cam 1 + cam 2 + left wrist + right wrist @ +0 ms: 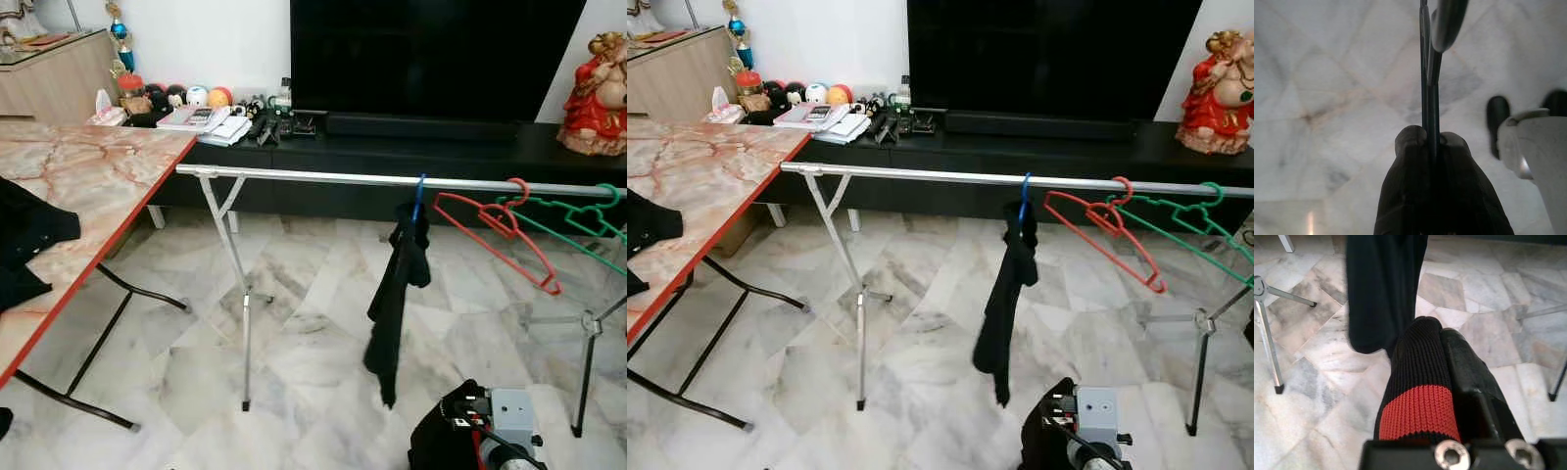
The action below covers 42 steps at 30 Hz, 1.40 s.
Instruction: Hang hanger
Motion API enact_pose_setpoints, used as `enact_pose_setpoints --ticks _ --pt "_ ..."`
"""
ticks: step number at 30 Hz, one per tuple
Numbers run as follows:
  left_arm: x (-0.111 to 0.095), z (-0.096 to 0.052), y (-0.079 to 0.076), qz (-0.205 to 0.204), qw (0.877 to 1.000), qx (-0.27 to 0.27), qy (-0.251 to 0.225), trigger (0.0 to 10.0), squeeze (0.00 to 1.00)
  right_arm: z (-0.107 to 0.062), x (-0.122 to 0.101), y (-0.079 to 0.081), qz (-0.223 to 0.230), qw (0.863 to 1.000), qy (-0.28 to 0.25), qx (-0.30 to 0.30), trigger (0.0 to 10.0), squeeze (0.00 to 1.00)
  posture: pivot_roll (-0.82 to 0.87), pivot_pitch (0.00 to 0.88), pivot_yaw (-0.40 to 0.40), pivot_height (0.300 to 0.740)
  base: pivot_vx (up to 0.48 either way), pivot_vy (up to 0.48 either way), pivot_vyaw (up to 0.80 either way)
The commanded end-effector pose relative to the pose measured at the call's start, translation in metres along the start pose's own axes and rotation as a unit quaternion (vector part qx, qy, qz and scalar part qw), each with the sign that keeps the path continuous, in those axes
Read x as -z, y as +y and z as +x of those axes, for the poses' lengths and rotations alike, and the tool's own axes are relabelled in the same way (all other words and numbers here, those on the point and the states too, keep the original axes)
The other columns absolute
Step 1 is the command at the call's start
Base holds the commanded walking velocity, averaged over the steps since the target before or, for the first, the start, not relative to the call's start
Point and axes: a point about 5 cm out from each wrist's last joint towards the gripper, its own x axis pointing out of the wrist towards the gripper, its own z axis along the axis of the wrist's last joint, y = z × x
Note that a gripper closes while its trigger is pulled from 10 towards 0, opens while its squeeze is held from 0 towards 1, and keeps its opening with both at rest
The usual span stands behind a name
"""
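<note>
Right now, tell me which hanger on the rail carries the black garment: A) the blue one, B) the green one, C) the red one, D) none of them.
A: the black garment hangs from the blue hanger hooked on the rail, while the red hanger and the green hanger beside it are bare.

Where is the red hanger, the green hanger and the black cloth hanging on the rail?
red hanger (490, 227): left eye view, its lower bar.
green hanger (573, 217): left eye view, its upper arm.
black cloth (392, 304): left eye view, its middle.
</note>
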Motion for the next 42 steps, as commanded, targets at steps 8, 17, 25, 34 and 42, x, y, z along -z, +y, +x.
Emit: enact_pose_setpoints --ticks 8,17,25,34,42 --pt "0.0022 -0.0003 0.0009 0.003 1.0 0.0 0.004 10.0 0.0 0.0005 -0.0034 -0.0017 -0.002 1.0 -0.011 0.003 10.0 0.0 0.01 0.0 0.027 0.74 0.0 0.354 0.0" --pt "0.0012 -0.0003 0.0014 0.009 1.0 0.001 0.002 10.0 0.0 0.0008 -0.0036 -0.0015 -0.001 1.0 -0.012 0.004 10.0 0.0 0.01 0.0 0.028 0.74 0.0 0.147 0.0" --pt "0.0013 -0.0003 0.001 0.01 1.0 0.003 0.002 10.0 0.0 0.0016 -0.0047 -0.0021 -0.002 1.0 -0.013 0.005 10.0 0.0 0.01 0.0 0.027 0.74 0.0 0.0 0.0" --pt "0.0015 -0.0003 0.0 0.01 1.0 0.007 0.001 10.0 0.0 0.0019 -0.0051 -0.0024 -0.002 1.0 -0.014 0.006 10.0 0.0 0.02 0.0 0.027 0.74 0.0 0.0 0.0" --pt "0.0015 -0.0003 0.0 0.009 1.0 0.007 0.001 10.0 0.0 0.0021 -0.0055 -0.0033 -0.002 1.0 -0.014 0.007 10.0 0.0 0.02 0.0 0.025 0.74 -0.064 0.0 0.0"
